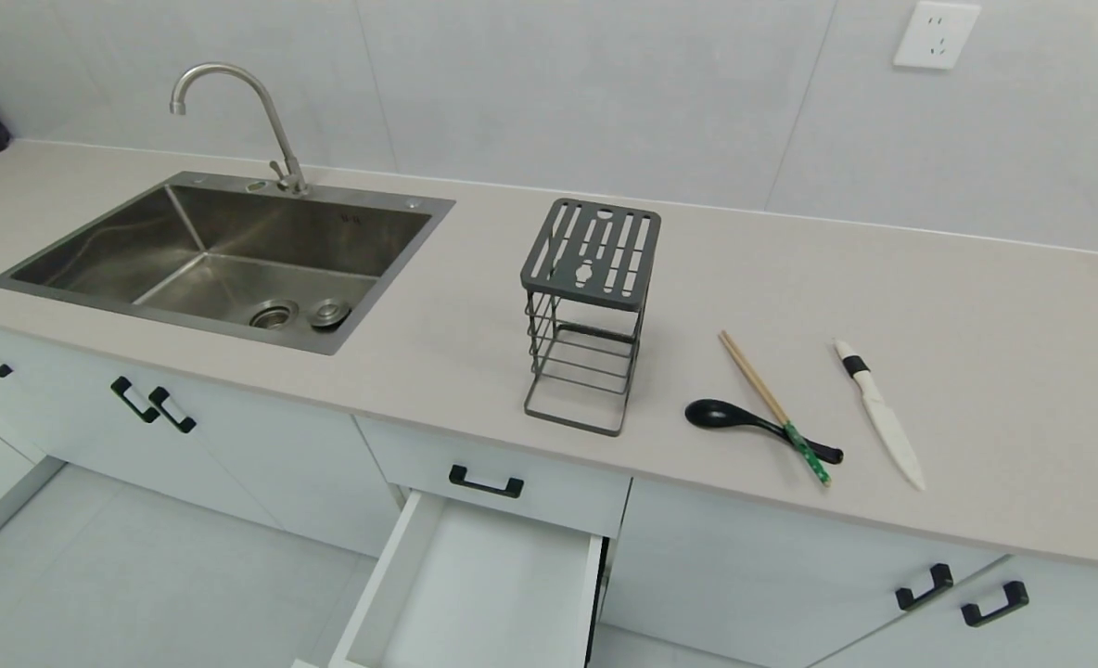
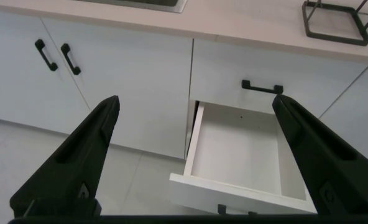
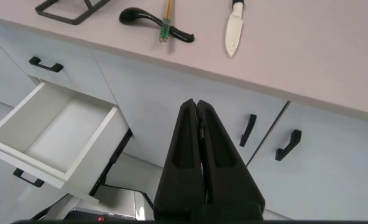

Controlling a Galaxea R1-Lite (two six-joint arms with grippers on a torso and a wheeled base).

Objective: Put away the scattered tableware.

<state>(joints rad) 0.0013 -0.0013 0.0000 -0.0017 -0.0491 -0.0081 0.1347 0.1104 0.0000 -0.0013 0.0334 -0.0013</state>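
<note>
On the beige counter (image 1: 475, 306) lie a black spoon (image 1: 753, 425), a pair of wooden chopsticks (image 1: 772, 405) with green tips resting across its handle, and a white knife (image 1: 879, 413) with a black band. A dark wire rack (image 1: 589, 311) stands to their left. The spoon (image 3: 153, 20), chopsticks (image 3: 167, 18) and knife (image 3: 234, 28) also appear in the right wrist view, beyond my right gripper (image 3: 198, 109), which is shut and held low in front of the cabinets. My left gripper (image 2: 195, 106) is open, hanging before the pulled-out white drawer (image 2: 237, 152).
A steel sink (image 1: 224, 255) with a curved tap (image 1: 243, 111) occupies the counter's left. The open drawer (image 1: 475, 584) juts out below the rack. Cabinet doors with black handles (image 1: 152, 404) line the front. A wall socket (image 1: 936, 34) sits high on the right.
</note>
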